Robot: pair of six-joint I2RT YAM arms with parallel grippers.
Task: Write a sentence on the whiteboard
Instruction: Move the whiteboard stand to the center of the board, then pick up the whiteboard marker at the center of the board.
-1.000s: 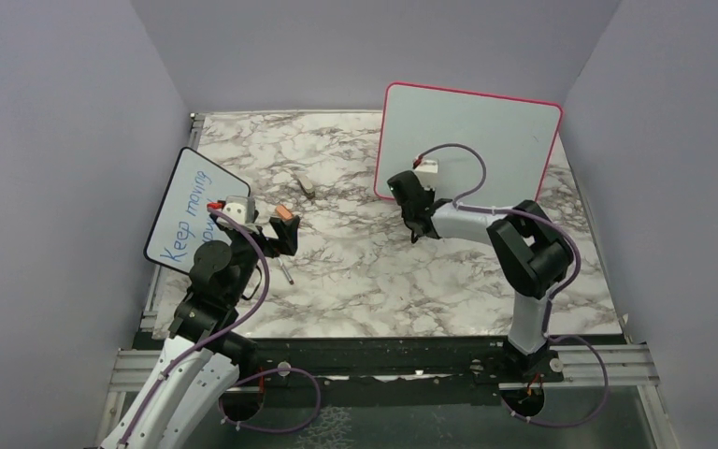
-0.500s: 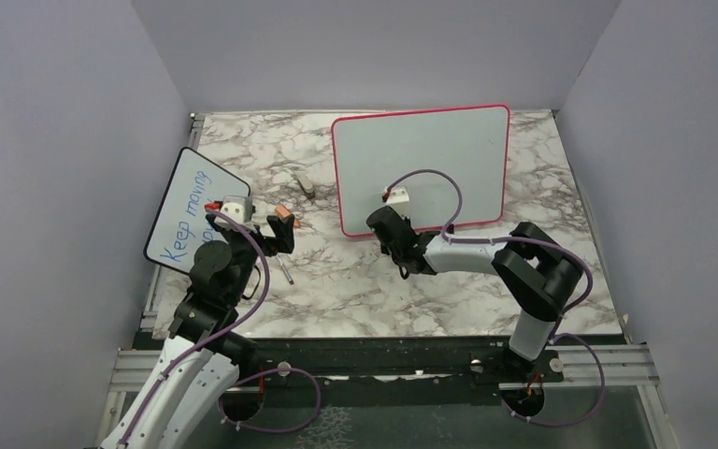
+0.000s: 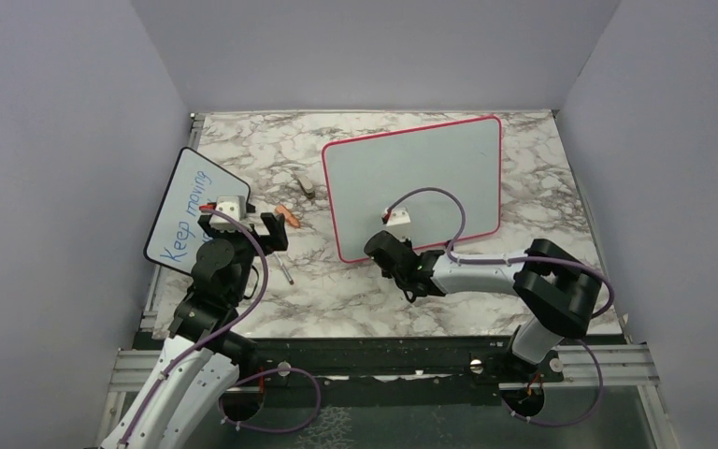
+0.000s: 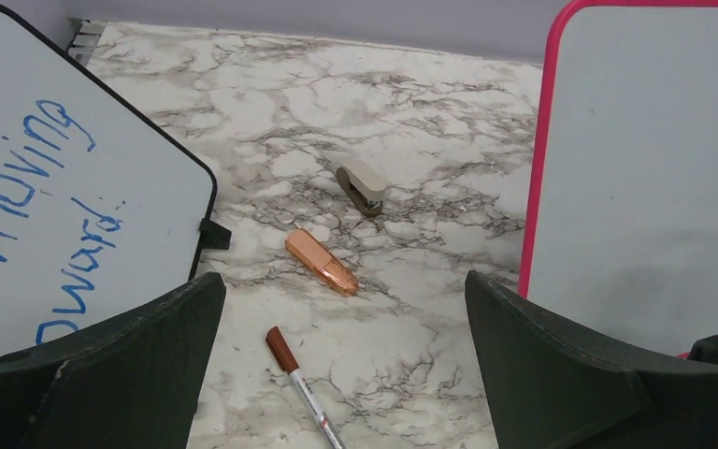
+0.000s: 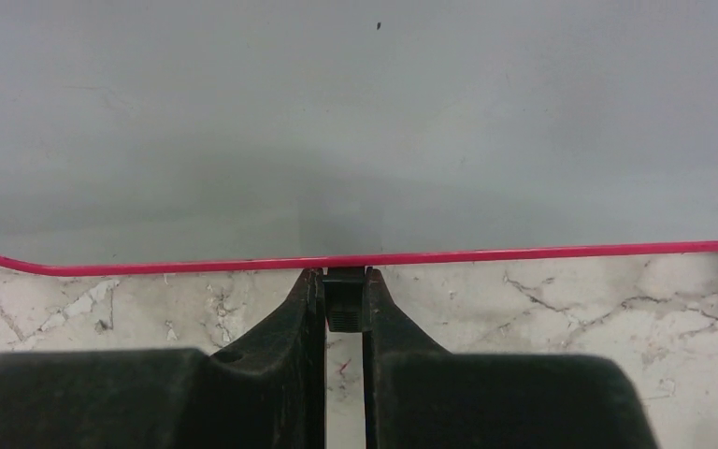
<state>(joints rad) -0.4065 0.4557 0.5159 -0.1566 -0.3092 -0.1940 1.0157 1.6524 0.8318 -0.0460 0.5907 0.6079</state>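
1. Pinching the small black foot (image 5: 346,313) under the lower pink rim of the whiteboard (image 3: 421,178) with the right gripper (image 5: 345,281), fingers pressed tight on both sides of that foot.
2. Standing on the right half of the counter (image 3: 337,304), toward the back, tilted so that the lower left corner comes nearest to the arms. Gripped on the lower rim, toward its left end.
3. Not possible to tell from these views whether the lower rim touches the counter or hangs just above it.
4. Hovering over the left part of the counter with the left gripper (image 3: 241,227), spread wide and holding nothing.
5. Seen between those spread fingers in the left wrist view: a pen (image 4: 304,398) with a brown end lying on the counter, an orange cap (image 4: 321,263) just beyond it but not touching, and a beige stapler (image 4: 362,187) farther back.
6. Leaning at the far left, a smaller board (image 4: 56,206) with a black frame and blue handwriting, the word "moving" readable. Well apart from the whiteboard, with pen, cap and stapler lying between.
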